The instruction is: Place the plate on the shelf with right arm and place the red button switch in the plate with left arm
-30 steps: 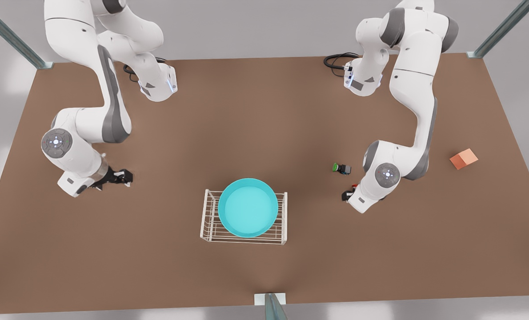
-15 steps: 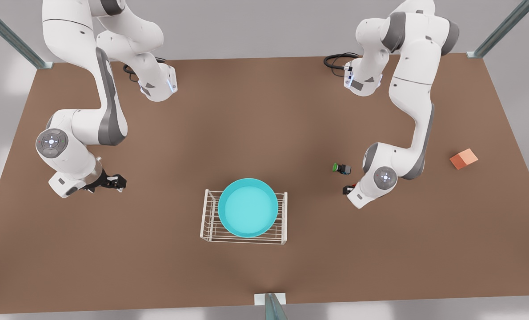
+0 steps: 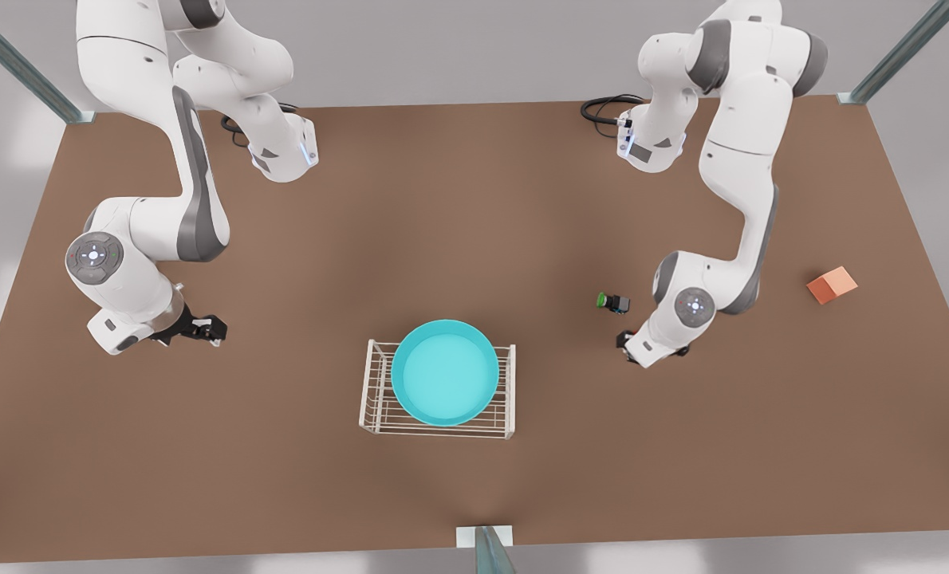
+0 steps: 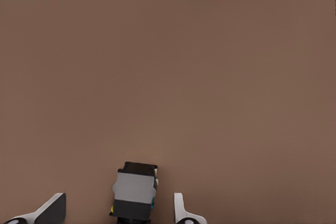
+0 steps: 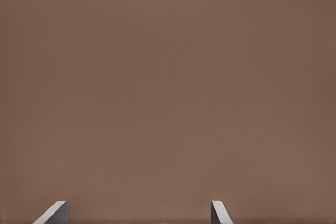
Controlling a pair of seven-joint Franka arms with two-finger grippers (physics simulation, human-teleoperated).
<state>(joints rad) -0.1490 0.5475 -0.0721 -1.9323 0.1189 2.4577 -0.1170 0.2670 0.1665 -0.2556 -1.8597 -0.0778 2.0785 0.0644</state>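
The plate [image 3: 445, 373] rests on the shelf [image 3: 371, 399] at the near centre of the desk [image 3: 474, 207], so the first step is judged complete. To the far right, the left gripper [image 3: 624, 344] is low over the red button switch [image 4: 135, 192]; its jaws stand open on either side of the switch and do not hold it. The switch remains on the desk, well apart from the plate, so pickup and transfer are still to do. A green-capped switch [image 3: 612, 301] lies just beyond. At the left, the right gripper [image 3: 207, 326] waits with its jaws open and empty.
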